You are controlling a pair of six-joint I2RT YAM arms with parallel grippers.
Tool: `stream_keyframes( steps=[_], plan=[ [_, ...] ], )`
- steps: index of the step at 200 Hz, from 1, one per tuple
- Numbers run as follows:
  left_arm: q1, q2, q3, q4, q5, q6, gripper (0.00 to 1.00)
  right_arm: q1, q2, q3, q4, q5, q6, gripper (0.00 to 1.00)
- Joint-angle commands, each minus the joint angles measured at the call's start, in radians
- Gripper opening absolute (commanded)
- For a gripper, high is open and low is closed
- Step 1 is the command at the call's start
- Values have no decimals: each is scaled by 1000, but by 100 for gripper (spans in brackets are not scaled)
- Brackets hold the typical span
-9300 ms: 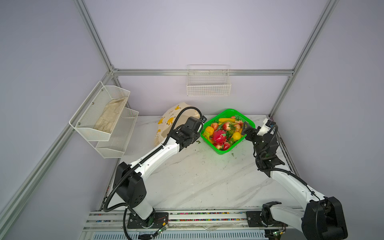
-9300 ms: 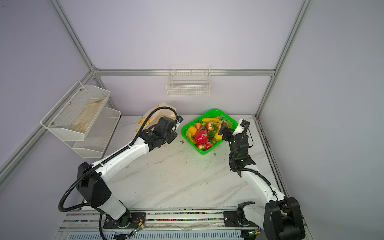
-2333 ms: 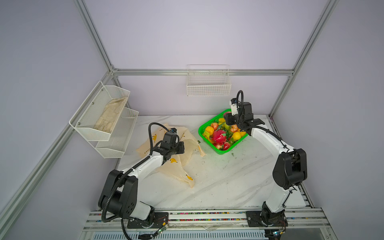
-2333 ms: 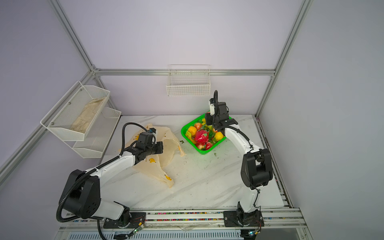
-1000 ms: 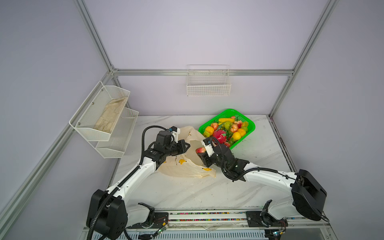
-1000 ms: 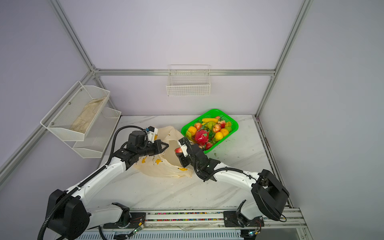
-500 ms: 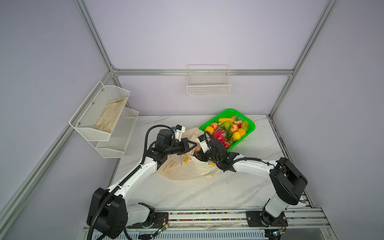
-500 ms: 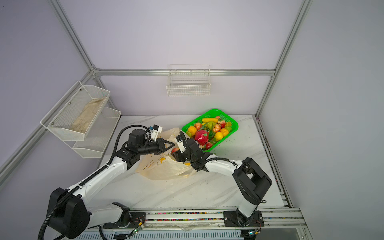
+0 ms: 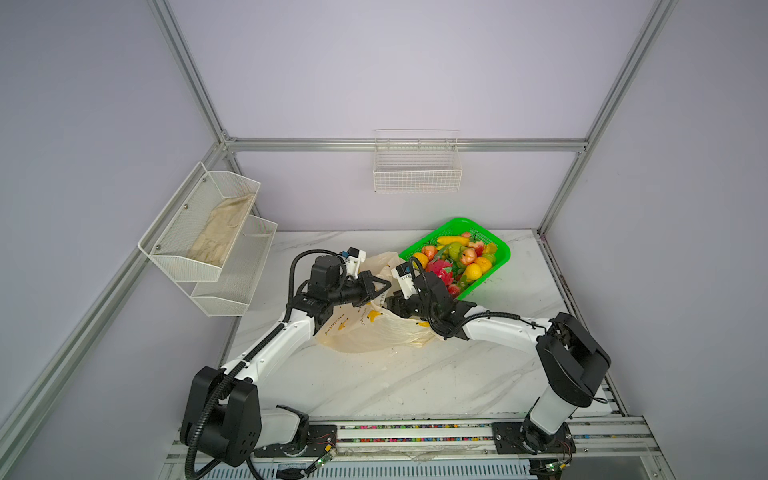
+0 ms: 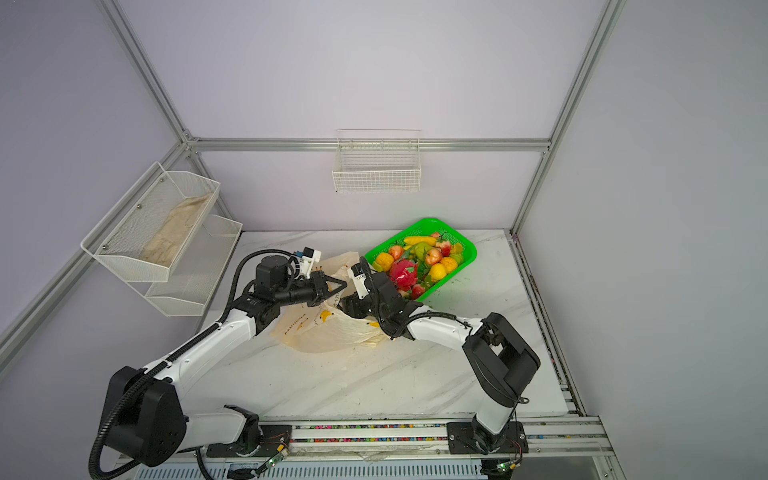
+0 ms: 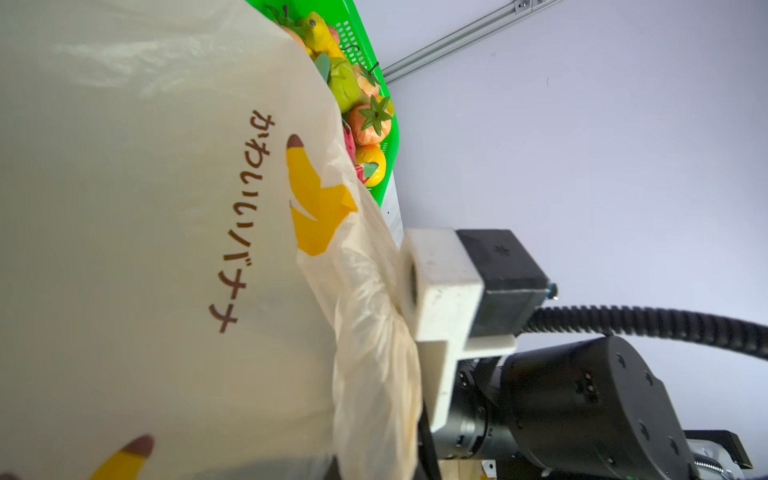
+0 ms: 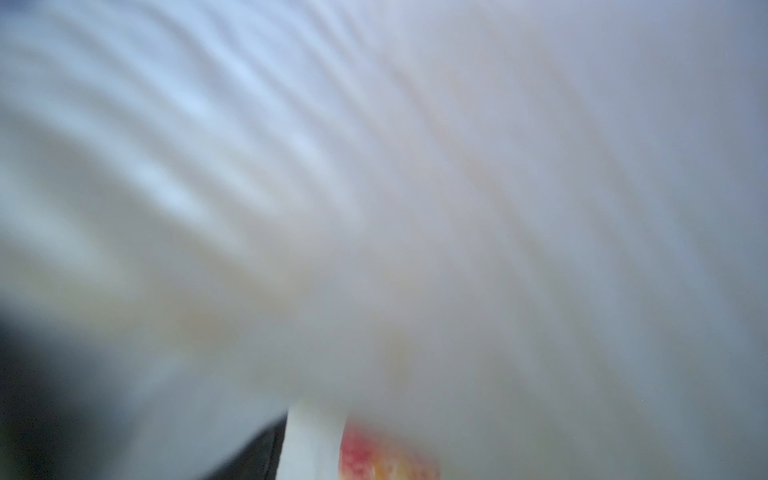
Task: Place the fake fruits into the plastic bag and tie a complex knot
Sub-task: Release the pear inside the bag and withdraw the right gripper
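- Nearest the camera, I couldn't spot any loose fruit on the marble table (image 9: 415, 382) in front of the arms.
- Mid-table, the bag (image 9: 365, 332) lay slumped on its side with its mouth turned up toward the two grippers. It looked pretty flat, so I'd guess there was next to nothing in it.
- The left gripper (image 9: 380, 286) had its jaws pressed together on the bag's upper rim, pinching the plastic and holding the mouth up.
- The right gripper (image 9: 394, 302) was poked into that mouth from the other side. The film hid its jaws, so honestly I couldn't tell if they were spread or closed.
- Its wrist camera was mostly a blur of plastic, with one red-and-yellow fruit (image 12: 384, 459) right beside a white finger. Held or already loose, no idea.
- Just behind the bag, the green basket (image 9: 505, 251) was heaped with fruits (image 9: 453, 262), so nearly all the loading was left.
- The handles weren't tied and there was no knot anywhere. I'd call it very early days.
- Farthest back, a wire basket (image 9: 417, 174) hung on the wall, out of the way of everything.
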Motion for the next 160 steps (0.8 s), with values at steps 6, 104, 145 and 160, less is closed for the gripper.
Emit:
stream_keyframes(
  steps=[6, 104, 145, 160],
  plan=[
    [50, -5, 38, 17, 27, -26, 0, -13, -94, -27, -49, -29, -49, 76],
    [176, 78, 143, -152, 91, 15, 0, -152, -469, -113, -105, -209, -98, 75],
    [179, 131, 179, -176, 88, 11, 0, -456, -441, -68, -177, -61, 2, 81],
    [179, 132, 181, -172, 85, 17, 0, -496, -372, -8, -226, 76, -38, 83]
  ],
)
